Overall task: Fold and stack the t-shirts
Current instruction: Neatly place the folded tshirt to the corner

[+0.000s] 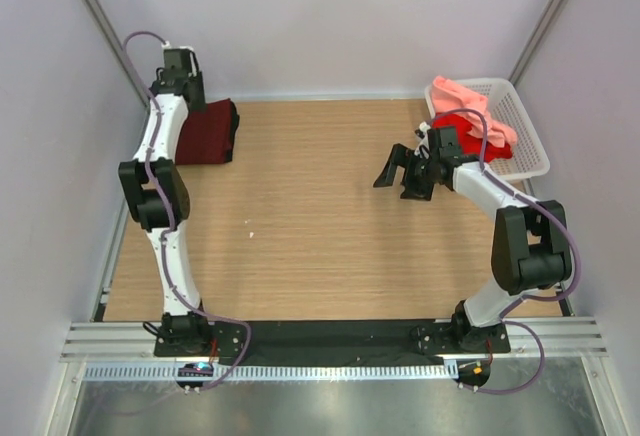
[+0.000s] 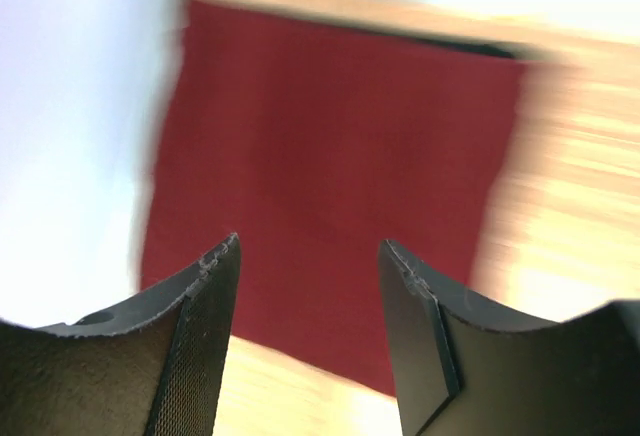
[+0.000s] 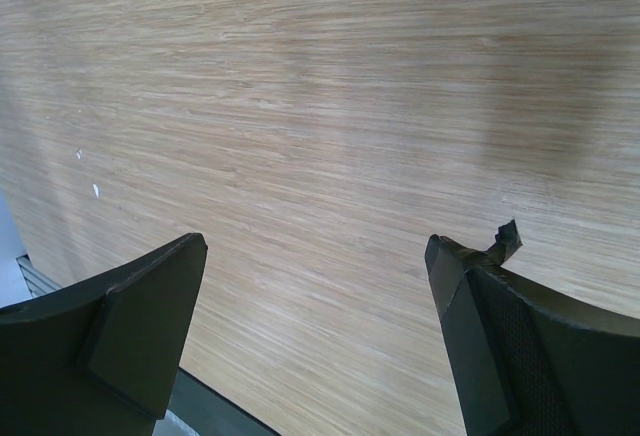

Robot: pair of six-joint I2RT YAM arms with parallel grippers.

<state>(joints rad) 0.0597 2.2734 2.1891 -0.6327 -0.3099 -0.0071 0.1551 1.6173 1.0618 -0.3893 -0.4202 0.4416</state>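
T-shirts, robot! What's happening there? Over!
Left jaws open, empty, above folded maroon shirt at far-left corner. Right jaws open, empty, over bare table. Pink shirt and red shirt in white basket, not folded. Nothing in the way.

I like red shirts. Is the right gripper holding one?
No, the right gripper is open, and only the wooden table shows between its jaws.

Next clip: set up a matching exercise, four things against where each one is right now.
Things:
1. maroon t-shirt
2. pink t-shirt
3. red t-shirt
4. right gripper

Places:
A. open above the bare table
B. folded at the far left corner
C. draped over the basket rim
D. inside the basket, partly under another shirt

Pairs: 1-B, 2-C, 3-D, 4-A
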